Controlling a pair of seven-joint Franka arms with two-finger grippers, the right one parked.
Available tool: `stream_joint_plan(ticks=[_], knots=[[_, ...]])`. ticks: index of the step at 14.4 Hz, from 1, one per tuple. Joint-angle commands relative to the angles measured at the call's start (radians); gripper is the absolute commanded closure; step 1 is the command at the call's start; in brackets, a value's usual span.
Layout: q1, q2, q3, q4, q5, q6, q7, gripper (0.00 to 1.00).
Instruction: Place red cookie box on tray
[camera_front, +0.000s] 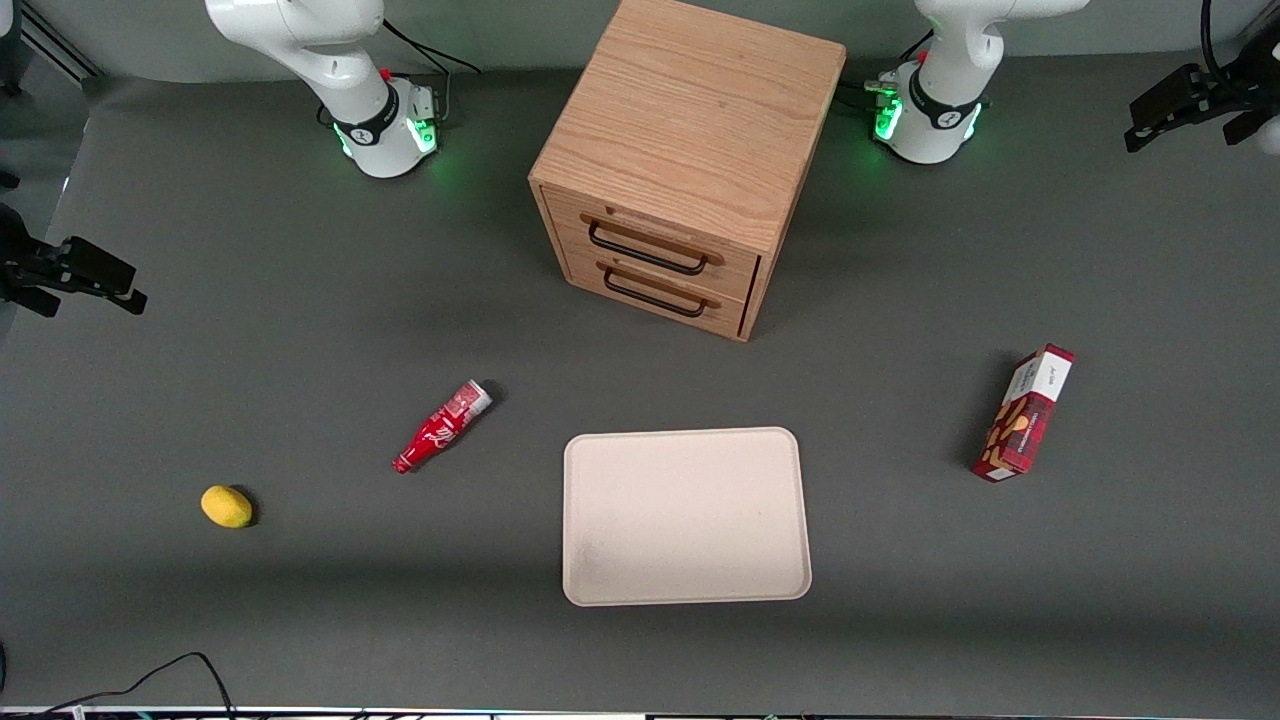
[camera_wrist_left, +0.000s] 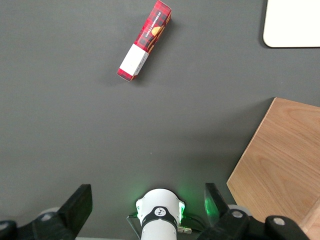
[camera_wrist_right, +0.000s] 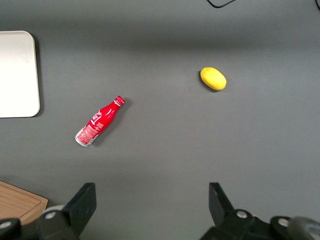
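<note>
Closest to the front camera is the tray (camera_front: 686, 516), a pale cream rectangle with rounded corners and a low rim, flat on the table with nothing on it. A bit farther from the camera, toward the working arm's end of the table, the red cookie box (camera_front: 1024, 413) lies flat, white end panel pointing away from the camera, well apart from the tray. Toward the parked arm's end there's a yellow lemon (camera_front: 227, 506) and, nearer the tray, a small red bottle (camera_front: 441, 427) on its side. Farthest off is the wooden drawer cabinet (camera_front: 680, 160), two drawers with dark handles, sitting between the two arm bases.

The gripper (camera_wrist_left: 147, 207) is up high and off toward the working arm's end; in the front view you only see it as a dark shape at the edge (camera_front: 1190, 100). The left wrist view shows its two dark fingers (camera_wrist_left: 80, 202) spread wide apart with nothing between them, just bare table and the arm's own green-lit base. That view also catches the cookie box (camera_wrist_left: 145, 40), a corner of the tray (camera_wrist_left: 292, 25) and the cabinet's top (camera_wrist_left: 280, 165). The lemon (camera_wrist_right: 213, 78) and bottle (camera_wrist_right: 99, 121) only turn up in the front and right wrist views.

The surface is a matte dark grey mat (camera_front: 300, 620), with a black cable (camera_front: 150, 680) looping at the edge nearest the camera.
</note>
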Motion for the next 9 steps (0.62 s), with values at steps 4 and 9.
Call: stream_joint_plan(ticks=[4,9], knots=[[-0.005,0.011,-0.003,0.021,0.01,0.006,-0.02,0.0],[-0.005,0.017,0.001,0.038,0.008,0.013,0.008,0.0]])
